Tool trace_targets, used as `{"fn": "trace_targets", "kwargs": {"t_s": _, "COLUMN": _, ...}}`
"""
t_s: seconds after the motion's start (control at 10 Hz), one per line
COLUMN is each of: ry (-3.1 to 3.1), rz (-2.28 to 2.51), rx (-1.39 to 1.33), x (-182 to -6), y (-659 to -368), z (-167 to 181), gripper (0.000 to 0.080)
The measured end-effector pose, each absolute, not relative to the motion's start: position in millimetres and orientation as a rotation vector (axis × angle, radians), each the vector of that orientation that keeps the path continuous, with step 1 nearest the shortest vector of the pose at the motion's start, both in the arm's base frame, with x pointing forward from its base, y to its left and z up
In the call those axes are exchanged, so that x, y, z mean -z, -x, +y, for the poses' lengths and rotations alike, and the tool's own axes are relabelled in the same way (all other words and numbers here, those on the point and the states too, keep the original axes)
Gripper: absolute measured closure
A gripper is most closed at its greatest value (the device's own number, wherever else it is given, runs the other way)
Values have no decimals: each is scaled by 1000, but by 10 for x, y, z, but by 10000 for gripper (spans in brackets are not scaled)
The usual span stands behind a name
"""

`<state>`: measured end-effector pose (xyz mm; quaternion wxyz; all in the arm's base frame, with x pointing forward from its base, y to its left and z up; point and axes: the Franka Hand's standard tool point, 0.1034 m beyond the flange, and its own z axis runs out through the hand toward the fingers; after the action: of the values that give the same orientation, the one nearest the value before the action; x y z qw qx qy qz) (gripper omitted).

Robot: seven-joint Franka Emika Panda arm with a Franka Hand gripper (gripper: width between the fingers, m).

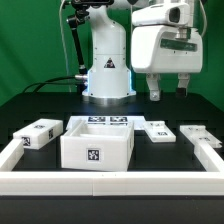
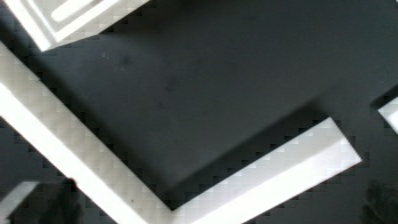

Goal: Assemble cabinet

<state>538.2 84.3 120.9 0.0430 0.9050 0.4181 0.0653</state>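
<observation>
The cabinet box [image 1: 97, 145], a large open white box with square marker tags, stands at the front middle of the table. A smaller white tagged block [image 1: 35, 135] lies to its left in the exterior view, and another white block [image 1: 195, 133] lies at the right. My gripper [image 1: 167, 92] hangs high above the table's right side, near the border rail's front corner, touching nothing. Its fingers [image 1: 153, 92] are apart and empty. The wrist view shows only dark table, a corner of the white border rail [image 2: 98, 140] and the edge of a white piece [image 2: 63, 20].
The marker board [image 1: 157, 130] lies flat just behind the cabinet box. The white border rail [image 1: 110, 184] runs along the front and both sides of the table. The robot's base [image 1: 107, 72] stands at the back middle.
</observation>
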Motion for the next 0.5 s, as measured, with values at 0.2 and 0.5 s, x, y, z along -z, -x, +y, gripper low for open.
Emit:
{"fn": "trace_targets", "kwargs": {"t_s": 0.2, "ry": -2760, "rz": 1273, "rx": -197, "x": -1207, "y": -5375, "z": 843, "gripper": 1}}
{"fn": "trace_targets", "kwargs": {"t_s": 0.5, "ry": -2756, "rz": 1284, "rx": -195, "x": -1200, "y": -5369, "z": 835, "gripper": 1}}
